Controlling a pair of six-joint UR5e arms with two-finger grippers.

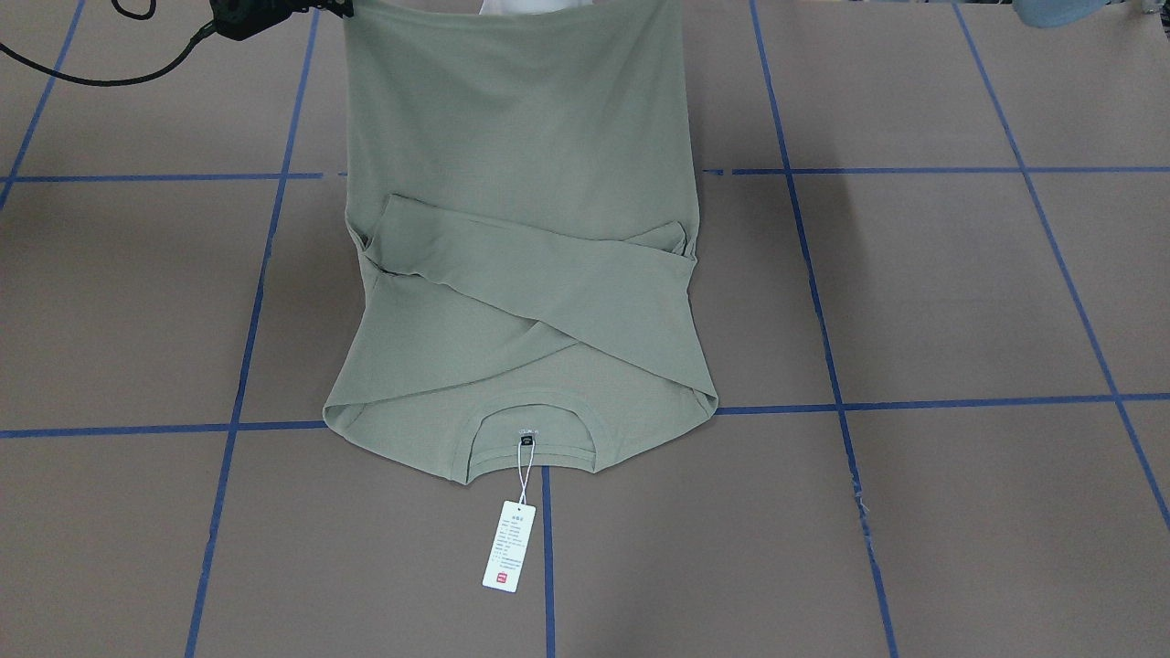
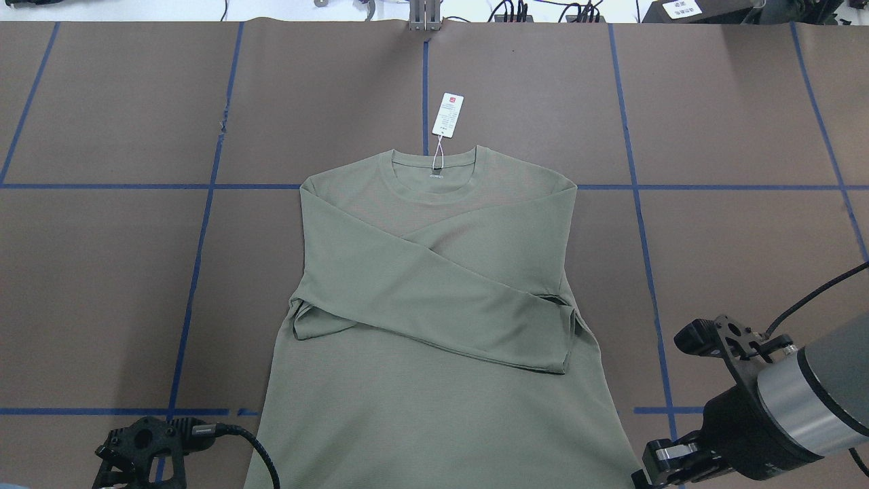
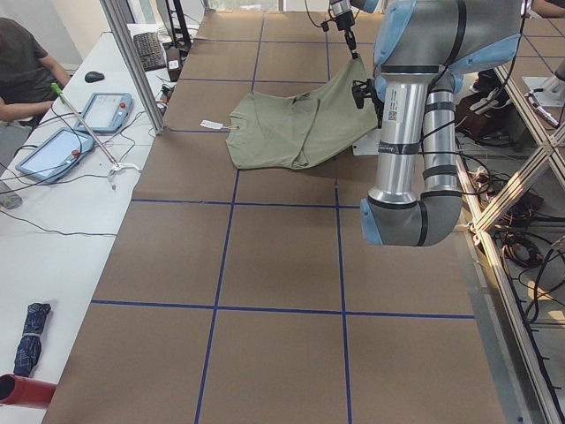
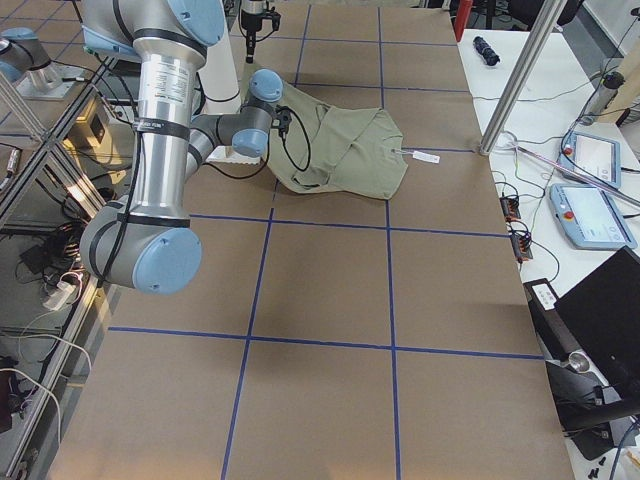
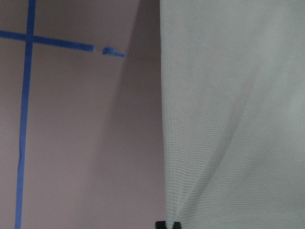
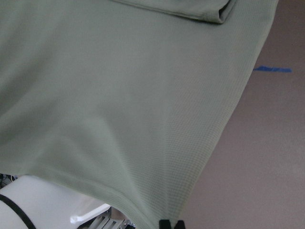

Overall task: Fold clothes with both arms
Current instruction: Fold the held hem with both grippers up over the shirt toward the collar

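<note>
Sage-green long-sleeved knit shirt, sleeves crossed over its chest, lies on the brown table. The left gripper and right gripper each pinch a raised hem corner.

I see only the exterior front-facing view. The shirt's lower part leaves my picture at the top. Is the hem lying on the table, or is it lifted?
Observer: Lifted. The exterior left view shows the shirt sloping up from the table toward the robot, hem in the air.
Operator: Does the left arm hold it?
Observer: Yes, its wrist camera shows the left fingers shut on the shirt's edge.
Operator: And the right?
Observer: The right fingers pinch the hem corner likewise.
</note>
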